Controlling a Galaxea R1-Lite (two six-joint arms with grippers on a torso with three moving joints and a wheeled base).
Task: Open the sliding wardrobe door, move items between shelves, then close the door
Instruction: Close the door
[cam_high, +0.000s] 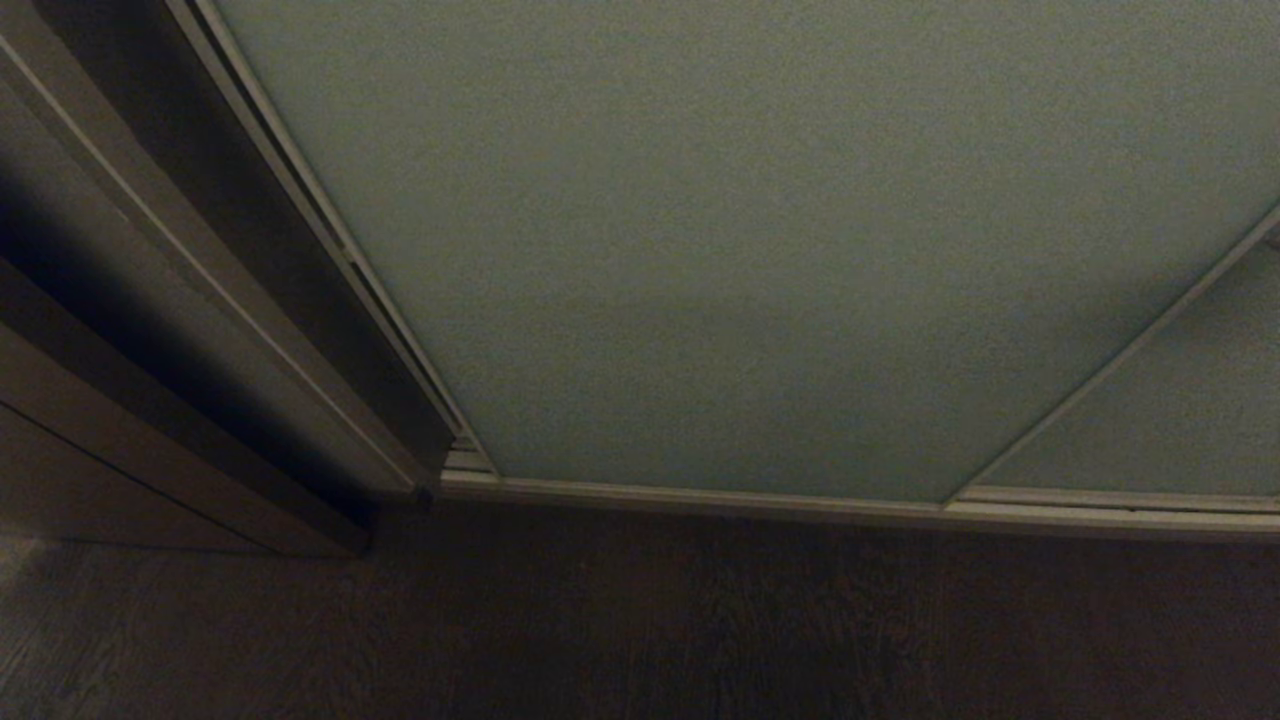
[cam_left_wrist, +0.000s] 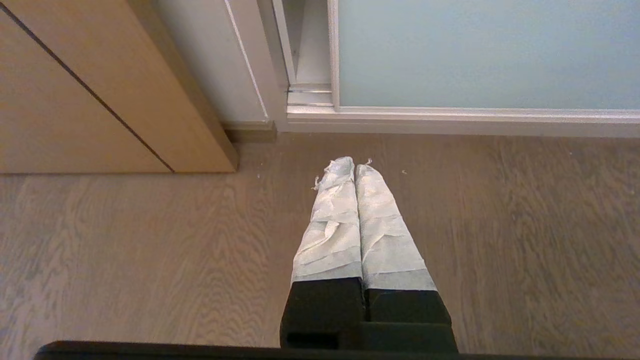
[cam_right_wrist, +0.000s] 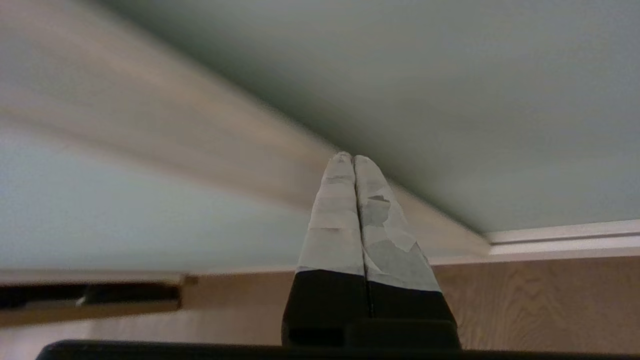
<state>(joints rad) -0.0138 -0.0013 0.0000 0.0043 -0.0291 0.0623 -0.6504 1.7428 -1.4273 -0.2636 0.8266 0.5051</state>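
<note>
The sliding wardrobe door (cam_high: 750, 250) is a pale grey-green panel with a slim silvery frame, and it fills most of the head view. Neither arm shows there. In the right wrist view my right gripper (cam_right_wrist: 354, 158) is shut and empty. Its taped fingertips are raised in front of the blurred frame strip (cam_right_wrist: 225, 145) between the door (cam_right_wrist: 475, 100) and a second panel (cam_right_wrist: 100, 215); I cannot tell whether they touch it. My left gripper (cam_left_wrist: 355, 164) is shut and empty, hanging low over the floor near the door's left edge (cam_left_wrist: 334, 55). The items and shelves are hidden.
A wooden cabinet (cam_left_wrist: 75, 100) stands left of the wardrobe, its dark side in the head view (cam_high: 120, 330). The floor rail (cam_high: 800, 497) runs along the door's foot. A narrow white gap (cam_left_wrist: 310, 45) shows beside the door's left edge. Wood floor (cam_left_wrist: 150, 250) lies in front.
</note>
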